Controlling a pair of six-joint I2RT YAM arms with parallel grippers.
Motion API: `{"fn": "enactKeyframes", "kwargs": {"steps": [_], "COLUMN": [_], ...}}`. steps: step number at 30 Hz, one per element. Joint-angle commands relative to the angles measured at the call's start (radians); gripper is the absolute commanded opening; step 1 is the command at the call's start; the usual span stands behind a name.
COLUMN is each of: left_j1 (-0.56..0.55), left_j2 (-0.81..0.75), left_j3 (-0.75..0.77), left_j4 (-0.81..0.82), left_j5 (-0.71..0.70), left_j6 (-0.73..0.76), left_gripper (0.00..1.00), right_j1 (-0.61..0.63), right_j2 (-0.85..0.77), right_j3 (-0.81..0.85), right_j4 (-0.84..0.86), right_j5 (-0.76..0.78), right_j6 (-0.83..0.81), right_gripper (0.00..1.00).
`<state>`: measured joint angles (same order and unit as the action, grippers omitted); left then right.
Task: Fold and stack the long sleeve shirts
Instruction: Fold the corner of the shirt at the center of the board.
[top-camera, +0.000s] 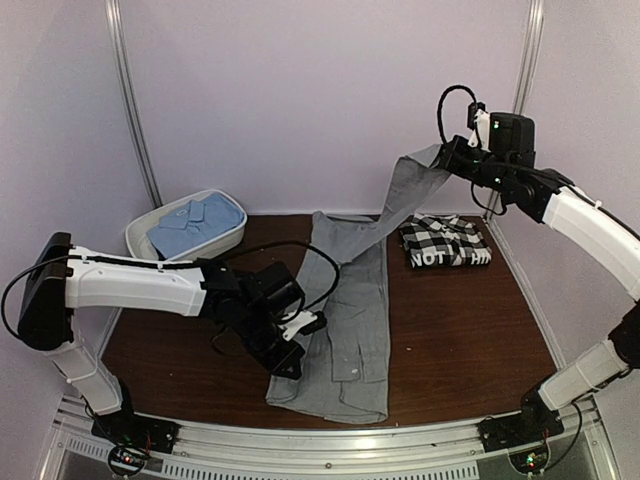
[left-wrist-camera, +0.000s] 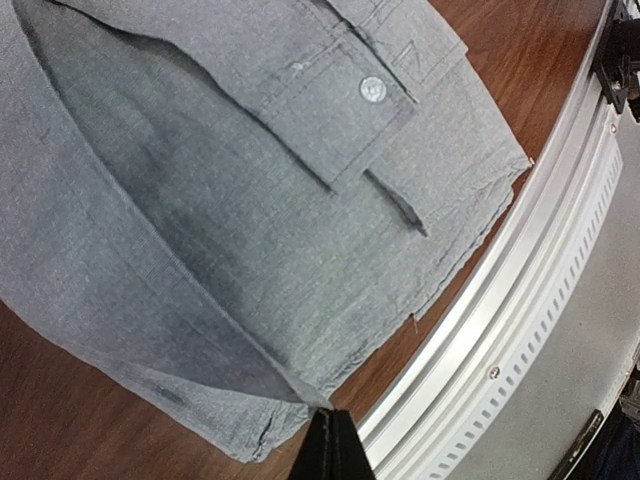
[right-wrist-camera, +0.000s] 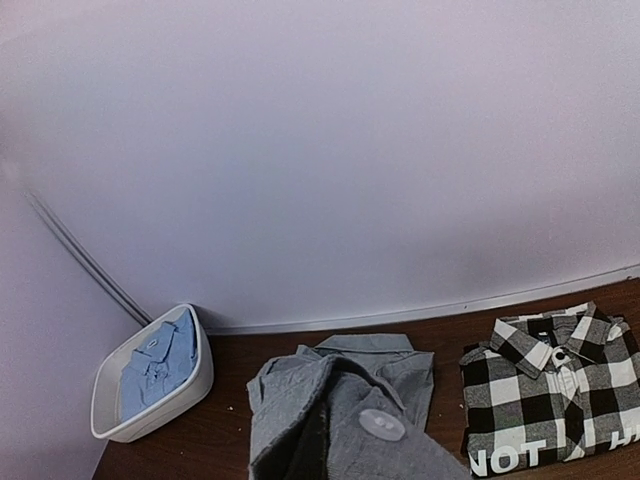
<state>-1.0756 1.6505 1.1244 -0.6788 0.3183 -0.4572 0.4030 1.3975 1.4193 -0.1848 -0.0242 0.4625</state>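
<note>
- Step in hand: sleeve fold on the grey shirt (top-camera: 345, 320), which lies lengthwise down the middle of the table (top-camera: 470, 330), collar at the far end and hem at the near edge.
- Right gripper (top-camera: 447, 160): closed on the end of the grey shirt's sleeve (top-camera: 405, 195), held high above the far right of the table. The sleeve hangs taut from the shoulder area up to the jaws. The right wrist view shows the cuff button (right-wrist-camera: 381, 424) just below the camera.
- Left gripper (top-camera: 288, 358): closed at the near left side of the grey shirt. In the left wrist view a folded cloth edge runs straight to the shut fingertips (left-wrist-camera: 330, 445), so it appears to pinch that edge.
- Checked shirt (top-camera: 447, 243): already folded, at the far right, just beside the grey shirt's shoulder.
- Light blue shirt (top-camera: 195, 222): in the white tub (top-camera: 140, 235) at the far left, not yet folded on the table.
- Next move, as judged: carry the sleeve leftward and down, and lay it along the shirt body; the left grip should anchor the cloth against dragging.
- Edges: the hem lies close to the aluminium rail (left-wrist-camera: 520, 260) at the near edge; pulling nearward risks overhang.
- Open room: bare tabletop at the near right; the checked shirt sits under the right arm's descent path, so the path should keep left of it.
</note>
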Motion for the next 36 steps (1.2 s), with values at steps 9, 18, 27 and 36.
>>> {"fn": "enactKeyframes", "kwargs": {"steps": [9,18,27,36], "left_j1": [-0.007,0.072,0.134,-0.058], "left_j2": [0.045,-0.015,-0.022,0.092], "left_j3": [0.015,-0.010,-0.006,0.037], "left_j4": [0.033,0.083,0.147,0.083], "left_j5": [0.089,0.131,0.093,-0.172], "left_j6": [0.063,0.024,-0.045,-0.139], "left_gripper": [0.14,0.44,0.37,0.39], "right_j1": [-0.003,-0.003,-0.002,-0.001], "right_j2": [-0.005,-0.014,-0.026,-0.032], "right_j3": [-0.046,-0.071,-0.065,-0.117], "right_j4": [-0.009,-0.011,-0.019,0.004], "right_j5": [0.020,0.020,0.018,0.003], "right_j6": [-0.010,-0.007,-0.008,0.003], "right_gripper": [0.00,0.00,0.00,0.00]}}
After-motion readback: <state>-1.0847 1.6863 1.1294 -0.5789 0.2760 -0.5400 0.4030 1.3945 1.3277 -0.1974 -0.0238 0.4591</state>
